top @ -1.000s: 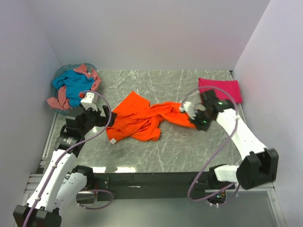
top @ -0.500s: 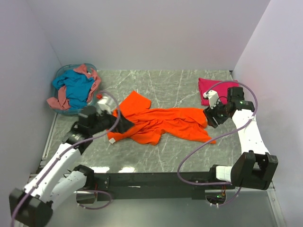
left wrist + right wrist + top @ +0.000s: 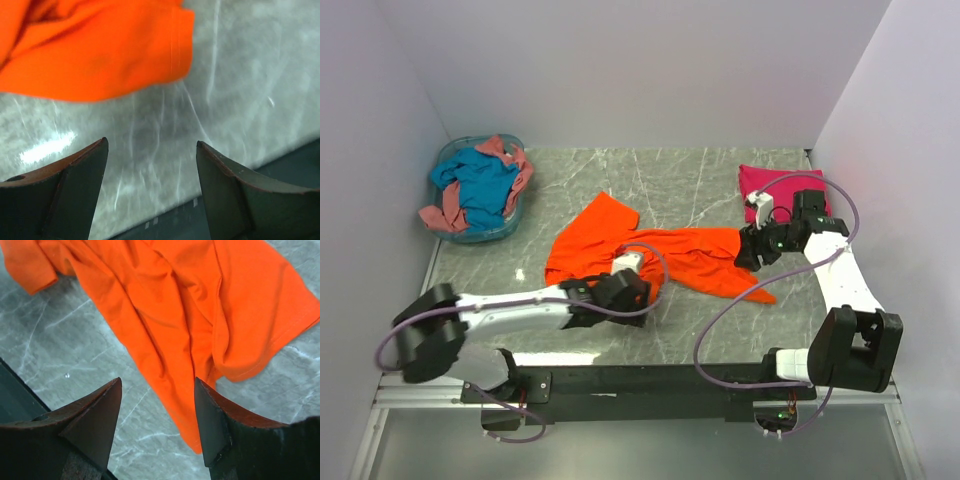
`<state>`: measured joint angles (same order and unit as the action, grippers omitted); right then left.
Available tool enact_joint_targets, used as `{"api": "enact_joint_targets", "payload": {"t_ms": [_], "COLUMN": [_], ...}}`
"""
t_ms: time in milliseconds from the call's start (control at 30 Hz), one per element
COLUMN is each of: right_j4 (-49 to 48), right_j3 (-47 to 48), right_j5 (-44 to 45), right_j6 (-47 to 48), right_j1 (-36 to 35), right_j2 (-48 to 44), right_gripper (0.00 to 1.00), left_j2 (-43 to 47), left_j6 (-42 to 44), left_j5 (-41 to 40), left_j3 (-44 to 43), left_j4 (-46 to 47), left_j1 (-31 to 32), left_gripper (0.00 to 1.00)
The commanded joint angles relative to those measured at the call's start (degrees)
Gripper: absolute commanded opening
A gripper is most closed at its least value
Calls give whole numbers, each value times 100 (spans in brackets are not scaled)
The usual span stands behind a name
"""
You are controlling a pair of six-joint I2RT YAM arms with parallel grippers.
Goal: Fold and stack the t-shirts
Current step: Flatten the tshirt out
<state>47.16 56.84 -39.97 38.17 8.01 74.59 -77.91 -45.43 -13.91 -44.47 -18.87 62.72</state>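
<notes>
Orange t-shirt (image 3: 595, 235) lies unfolded and rumpled mid-surface (image 3: 700, 190), stretched from left of centre toward the right arm. Soft matte knit with deep creases.

Top view only:
- Magenta t-shirt (image 3: 775, 180) is a flat folded rectangle in the far right corner, just behind the right arm's wrist.
- Pale blue round basket (image 3: 485, 237) stands at far left. Teal t-shirt (image 3: 480, 185) is heaped inside it, and salmon t-shirt (image 3: 440, 215) hangs over its rim.
- Left arm lies low, stretched across the near side, its head at the near edge of the orange cloth.
- Right arm bends in over the shirt's right end.
- The gap between the fingers is not readable from here for either arm.

Left wrist view:
- Left fingers (image 3: 65, 195) are spread apart with nothing between them. They are dark wedges with a reddish edge.
- Beyond the tips sits a rounded orange fold with a stitched hem, clear of the tips.
- Bare surface shows between fold and tips: grey stone look, white veins, glossy, with one patch of glare.
- The surface's dark front edge shows at lower right.

Right wrist view:
- Right fingers (image 3: 85, 430) are also spread and empty, over the shirt's end.
- Long folds run diagonally, and a stitched hem shows at right.
- A narrow point of cloth runs down beside one tip. Cannot tell whether they touch.
</notes>
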Motion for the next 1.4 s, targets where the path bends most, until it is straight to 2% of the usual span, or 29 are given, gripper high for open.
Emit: {"api": "enact_joint_targets", "payload": {"t_ms": [0,133,333,433,533,567,633,667,733,867,967,1000,1200,1333,1367], "right_j4": [-426,-462,-435,-444,-418,-392,-374,-374,-383,-347,-347,-356,-321,-277,-242], "right_j3": [-94,-164,-129,-129,-129,-121,-120,-138,-147,-147,-164,-164,-147,-129,-129], "right_j5": [-152,-196,-310,-345,-398,-398,-433,-433,-433,-433,-416,-424,-468,-460,-451], "right_j6": [-266,-267,-249,-240,-205,-188,-179,-179,-170,-135,-117,-117,-100,-65,-47], "right_j1": [8,69,139,183,201,210,227,227,245,245,245,245,245,236,236], "right_j2": [-102,-137,-129,-129,-94,-85,-85,-93,-129,-120,-146,-155,-172,-173,-164], "right_gripper": [66,67,67,67,67,67,67,67,67,67,67,67,67,67,67], "left_j2": [-722,-1463,-2412,-2659,-2808,-2835,-2870,-2844,-2616,-1765,-571,137,2775,3843,3984], "left_j6": [-405,-502,-660,-827,-845,-853,-897,-958,-985,-1073,-1405,-1529,-2672,-3252,-3270], "left_j5": [-1666,-2264,-2642,-2932,-3047,-3065,-3109,-3135,-3179,-2856,-2294,-2170,-897,-578,-473], "left_j3": [-955,-1634,-2347,-2531,-2593,-2602,-2637,-2646,-2594,-2199,-1426,-989,419,773,799], "left_j4": [-274,-608,-1161,-1425,-1549,-1584,-1663,-1742,-1760,-1655,-1444,-1435,-1865,-2418,-2506], "left_j1": [380,548,628,671,680,689,689,706,777,926,944,935,558,470,478], "left_gripper": [77,75,71,60,57,36,18,5,1,1,1,1,0,1,4]}}
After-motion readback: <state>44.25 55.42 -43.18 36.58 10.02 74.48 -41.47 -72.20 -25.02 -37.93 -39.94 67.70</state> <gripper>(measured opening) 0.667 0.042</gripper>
